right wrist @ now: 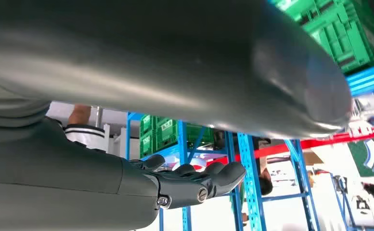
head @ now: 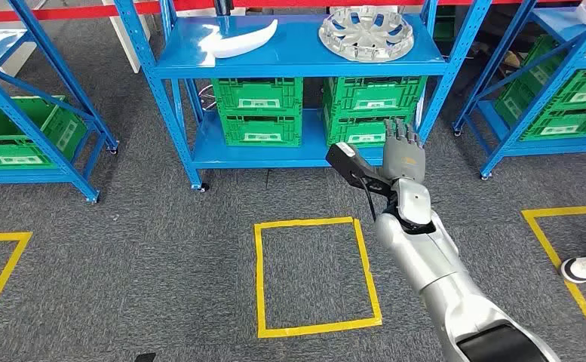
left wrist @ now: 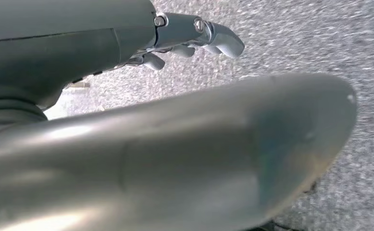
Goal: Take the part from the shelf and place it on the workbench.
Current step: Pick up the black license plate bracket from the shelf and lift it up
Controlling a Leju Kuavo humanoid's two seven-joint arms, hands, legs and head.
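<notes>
Silver arm point(head: 433, 264), dark-fingered right hand point(head: 404, 154), black cable point(head: 368, 197)

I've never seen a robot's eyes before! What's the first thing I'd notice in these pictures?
Probably the robot's shiny silver right arm reaching up from below, its right hand raised with fingers straight, holding nothing, in front of the blue shelf. Next, the silver spoked wheel cover on the shelf's top level, right of a curved white part. Below sit green crates, and a yellow taped square marks the grey carpet.

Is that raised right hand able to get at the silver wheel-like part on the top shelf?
Probably yes: the right hand is open, empty, and nothing lies between it and the wheel-like part, though it is below shelf height.
</notes>
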